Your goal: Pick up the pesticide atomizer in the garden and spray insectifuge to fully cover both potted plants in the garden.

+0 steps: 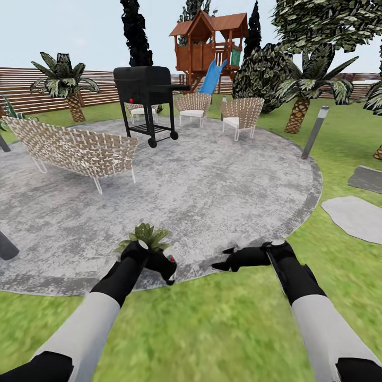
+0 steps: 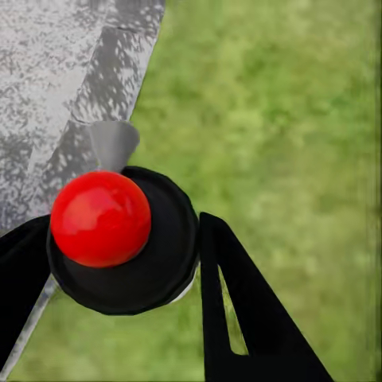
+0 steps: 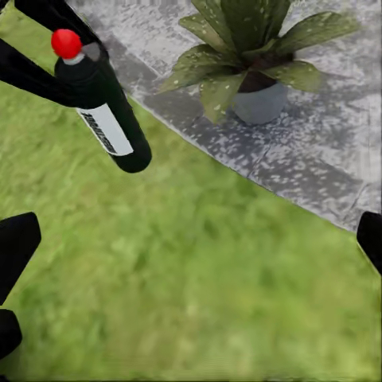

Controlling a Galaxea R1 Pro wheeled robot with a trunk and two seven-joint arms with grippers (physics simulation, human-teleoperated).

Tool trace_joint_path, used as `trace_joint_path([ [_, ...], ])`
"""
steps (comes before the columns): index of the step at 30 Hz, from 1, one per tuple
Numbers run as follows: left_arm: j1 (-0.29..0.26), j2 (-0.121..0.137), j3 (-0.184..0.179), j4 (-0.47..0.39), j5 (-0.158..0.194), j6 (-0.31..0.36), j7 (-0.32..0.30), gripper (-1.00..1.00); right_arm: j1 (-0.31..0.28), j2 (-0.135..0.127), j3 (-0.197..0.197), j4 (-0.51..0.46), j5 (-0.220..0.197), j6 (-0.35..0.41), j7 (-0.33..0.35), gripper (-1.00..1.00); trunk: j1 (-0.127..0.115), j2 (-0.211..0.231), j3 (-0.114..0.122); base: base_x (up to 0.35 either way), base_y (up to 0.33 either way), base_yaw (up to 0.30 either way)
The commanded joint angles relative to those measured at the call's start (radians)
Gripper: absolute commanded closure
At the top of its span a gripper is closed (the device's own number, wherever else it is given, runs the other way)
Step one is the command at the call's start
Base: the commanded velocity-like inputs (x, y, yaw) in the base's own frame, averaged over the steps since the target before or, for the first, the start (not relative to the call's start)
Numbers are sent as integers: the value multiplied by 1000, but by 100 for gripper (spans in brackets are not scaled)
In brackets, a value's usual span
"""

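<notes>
Pesticide atomizer (image 3: 103, 111) in left gripper (image 1: 159, 261) (clamped)

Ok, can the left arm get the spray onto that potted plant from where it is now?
Probably yes. The left gripper holds the pesticide atomizer just short of the potted plant at the patio edge, nothing between them. Whether the nozzle faces the leaves is unclear.
</notes>
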Motion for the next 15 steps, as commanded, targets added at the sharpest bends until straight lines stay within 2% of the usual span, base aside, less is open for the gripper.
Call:
trace_joint_path([
  [1,13,-2,1,-1,13,7,3,100,-1,-10,-42,-2,5,8,-6,-100,0,0,-1,0,0,0],
  [2,33,-3,3,-1,33,6,17,100,-1,-24,-107,-2,5,8,-23,-100,0,0,-1,0,0,0],
  [3,53,-3,8,-2,53,6,36,100,-1,-39,-191,-2,5,7,-46,-100,0,0,-1,0,0,0],
  [5,84,-3,23,-2,85,5,84,100,1,-57,-374,-2,6,6,-86,-100,0,0,-1,0,0,0],
  [7,134,-2,66,-3,107,2,143,100,16,-66,-589,-1,12,-22,-106,-100,0,0,-1,0,0,0],
  [9,166,-1,116,-3,114,0,173,100,59,-69,-699,-1,23,-91,-118,-100,0,0,-1,0,0,0],
  [11,190,-1,188,-3,117,-6,197,100,113,-70,-811,0,30,-185,-166,-100,0,0,-1,0,0,0],
  [12,200,-1,231,-3,118,-14,206,100,133,-70,-869,0,32,-228,-206,-100,0,0,-1,0,0,0],
  [13,215,-1,294,-3,118,-36,216,100,152,-68,-951,2,35,-283,-279,-100,0,0,-1,0,0,0],
  [15,229,-2,371,-2,119,-77,233,100,168,-65,-1025,31,38,-346,-385,-100,0,0,-1,0,0,0],
])
